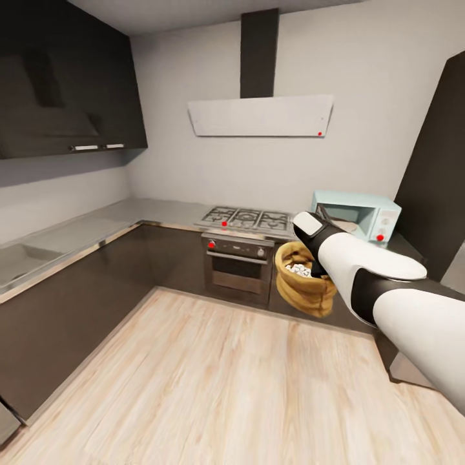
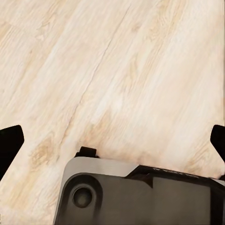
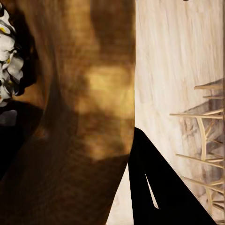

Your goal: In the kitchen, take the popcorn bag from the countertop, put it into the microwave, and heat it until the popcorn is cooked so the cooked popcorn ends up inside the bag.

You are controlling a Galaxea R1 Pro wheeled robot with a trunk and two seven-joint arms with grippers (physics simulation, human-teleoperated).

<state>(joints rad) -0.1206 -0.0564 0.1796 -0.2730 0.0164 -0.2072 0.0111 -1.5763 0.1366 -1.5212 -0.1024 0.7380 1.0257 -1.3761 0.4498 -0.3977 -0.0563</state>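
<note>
The tan burlap popcorn bag [image 1: 303, 281] hangs in the air in front of the dark cabinets, right of the oven, with white popcorn [image 1: 298, 269] in its mouth. My right gripper [image 1: 318, 268] reaches into the bag's rim and is shut on it. In the right wrist view the burlap of the bag [image 3: 89, 117] is very close, popcorn [image 3: 8, 56] sits at its edge and one black finger [image 3: 154, 187] lies against it. The pale-blue microwave [image 1: 358, 216] stands on the countertop [image 1: 77, 229] behind my right arm. My left gripper [image 2: 112, 138] is open over the floor.
A steel gas hob [image 1: 245, 218] sits above an oven [image 1: 236, 265], under a white hood [image 1: 261, 116]. A sink [image 1: 16, 258] is set in the left worktop. A tall fridge with a dark side [image 1: 439, 168] stands at the right. A wooden chair [image 3: 206, 126] and my base [image 2: 136, 192] stand on the wood floor.
</note>
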